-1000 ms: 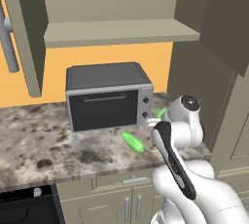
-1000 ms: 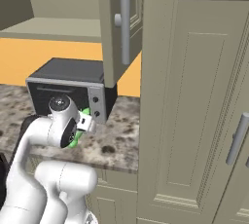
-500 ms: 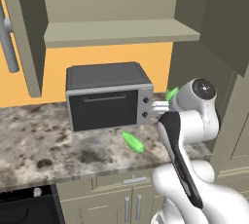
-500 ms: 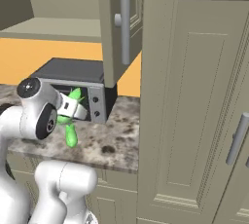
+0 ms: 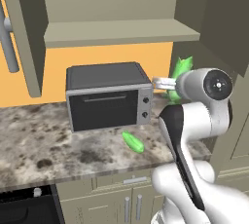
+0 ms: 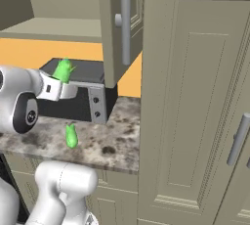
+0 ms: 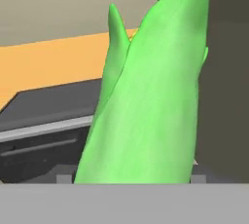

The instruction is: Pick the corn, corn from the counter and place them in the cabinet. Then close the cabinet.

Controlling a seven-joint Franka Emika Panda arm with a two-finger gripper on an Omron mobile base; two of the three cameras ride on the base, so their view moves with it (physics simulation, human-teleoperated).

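One corn (image 5: pixel 181 76) is sitting clamped in my gripper (image 6: pixel 62 83) right now, pointing up, level with the top of the toaster oven (image 5: pixel 108 95) and just off its right end. It's hanging under the open cabinet (image 5: pixel 121 30), below the shelf edge. I'm seeing it huge and bright green in the hand view. Second corn (image 5: pixel 132 141) is lying flat on the counter (image 5: pixel 44 145) in front of the toaster oven, near the front edge. Both cabinet doors are standing open.
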